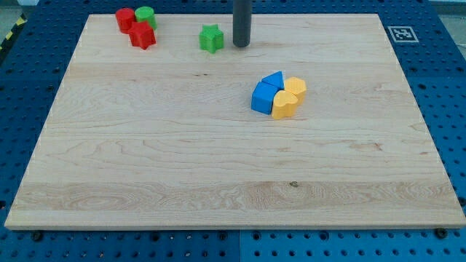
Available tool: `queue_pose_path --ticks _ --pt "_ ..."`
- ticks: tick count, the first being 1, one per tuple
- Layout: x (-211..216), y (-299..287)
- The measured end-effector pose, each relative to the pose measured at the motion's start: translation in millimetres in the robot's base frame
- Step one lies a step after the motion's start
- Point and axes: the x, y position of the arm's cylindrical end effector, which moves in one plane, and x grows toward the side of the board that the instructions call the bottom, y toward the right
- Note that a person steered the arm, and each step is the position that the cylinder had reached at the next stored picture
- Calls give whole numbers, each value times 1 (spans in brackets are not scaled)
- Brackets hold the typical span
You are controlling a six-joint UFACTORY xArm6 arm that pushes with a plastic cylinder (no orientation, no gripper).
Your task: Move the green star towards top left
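The green star (212, 38) lies on the wooden board (145, 160) near the view's top, a little left of centre. My tip (241, 45) stands just to the star's right, a small gap apart from it. At the view's top left sit a red cylinder (125, 19), a green cylinder (145, 16) and a red star (142, 35), close together.
Right of centre is a tight cluster: a blue triangle (274, 79), a blue cube (262, 98), and two yellow blocks (295, 87) (284, 105). A printed marker tag (401, 33) lies at the top right, off the board. Blue pegboard surrounds the board.
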Motion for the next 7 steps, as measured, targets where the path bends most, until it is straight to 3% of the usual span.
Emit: queue_pose_path --ticks 2,5,7 --pt "-3 -33" --pt "-11 1" --pt "-11 -27"
